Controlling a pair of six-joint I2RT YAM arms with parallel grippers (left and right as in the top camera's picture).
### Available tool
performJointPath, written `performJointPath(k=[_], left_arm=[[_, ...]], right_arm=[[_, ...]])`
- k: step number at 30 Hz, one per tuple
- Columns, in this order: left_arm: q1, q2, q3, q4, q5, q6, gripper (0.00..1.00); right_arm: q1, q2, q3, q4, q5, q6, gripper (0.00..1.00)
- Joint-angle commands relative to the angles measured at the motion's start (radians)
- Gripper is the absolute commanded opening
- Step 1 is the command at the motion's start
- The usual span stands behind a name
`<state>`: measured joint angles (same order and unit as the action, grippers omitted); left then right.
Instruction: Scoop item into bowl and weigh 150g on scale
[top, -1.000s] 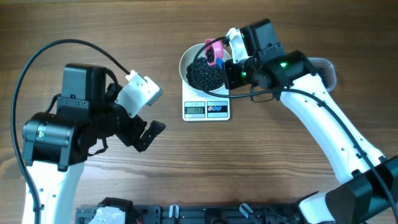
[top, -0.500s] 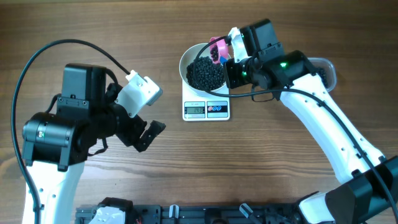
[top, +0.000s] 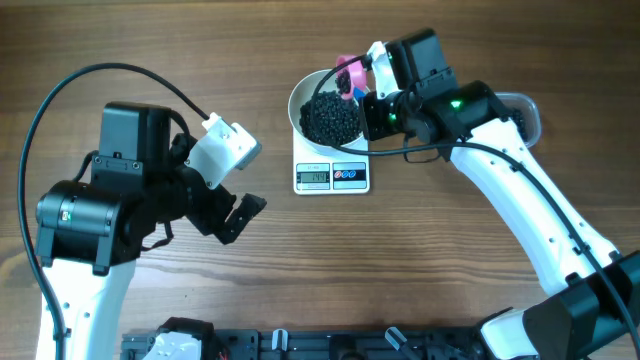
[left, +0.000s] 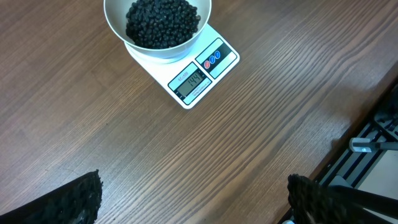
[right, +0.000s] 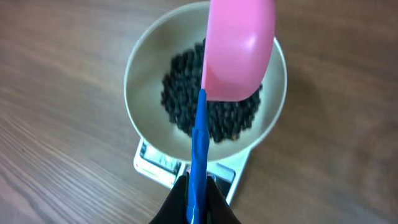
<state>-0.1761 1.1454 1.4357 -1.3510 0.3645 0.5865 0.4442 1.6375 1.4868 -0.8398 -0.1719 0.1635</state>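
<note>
Left gripper (left: 196, 202), jaws wide apart and empty, hovers well left of the scale (top: 332, 176). On the scale, the white bowl (top: 293, 104) holds black pellets (top: 330, 118). Right gripper (right: 194, 202) clamps the pink scoop (right: 239, 50) by its blue handle, cup above the bowl.

We're looking at a robotics lab bench, not a kitchen. A left white-and-black robot arm (top: 110, 200) and a right white-and-black robot arm (top: 510, 190) stand over a brown wood-grain desk (top: 420, 280). A thick black cable (top: 100, 68) loops off the left one, and a black metal rail with clamps (top: 300, 345) runs along the desk's near edge. Mid-desk sits test gear: a small flat white digital kitchen scale (top: 332, 176) carrying a plain round white bowl (top: 297, 100) of small round black pellets (top: 332, 120).
</note>
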Motion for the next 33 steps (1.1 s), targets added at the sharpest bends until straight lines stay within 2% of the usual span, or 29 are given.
performJointPath(k=[1,4,8,11,14,17,20,24,27,30,33], left_arm=[[0.007,-0.004,0.016,-0.001,0.012,0.012,1.0],[0.007,-0.004,0.016,-0.001,0.012,0.011,1.0],[0.007,-0.004,0.016,-0.001,0.012,0.011,1.0],[0.007,-0.004,0.016,-0.001,0.012,0.011,1.0],[0.007,-0.003,0.016,-0.001,0.012,0.012,1.0],[0.007,-0.004,0.016,-0.001,0.012,0.011,1.0],[0.007,-0.004,0.016,-0.001,0.012,0.011,1.0],[0.007,-0.004,0.016,-0.001,0.012,0.011,1.0],[0.007,-0.004,0.016,-0.001,0.012,0.011,1.0],[0.007,-0.004,0.016,-0.001,0.012,0.011,1.0],[0.007,-0.004,0.016,-0.001,0.012,0.011,1.0]], right_arm=[[0.003,-0.002,0.028,0.015,-0.064,0.031,0.04],[0.003,0.006,0.021,-0.005,0.041,0.004,0.04],[0.003,-0.002,0.025,0.042,0.0,0.031,0.04],[0.003,0.011,0.019,-0.002,0.042,0.016,0.04],[0.003,0.0,0.021,0.019,-0.024,0.041,0.04],[0.003,0.011,0.006,-0.044,0.076,0.025,0.04],[0.003,0.002,0.019,0.01,-0.026,0.039,0.04],[0.003,0.01,0.007,-0.033,0.087,0.03,0.04],[0.003,-0.002,0.012,0.004,-0.011,0.053,0.04],[0.003,0.006,0.01,-0.023,0.018,0.046,0.04],[0.003,0.004,0.011,-0.003,-0.037,0.05,0.04]])
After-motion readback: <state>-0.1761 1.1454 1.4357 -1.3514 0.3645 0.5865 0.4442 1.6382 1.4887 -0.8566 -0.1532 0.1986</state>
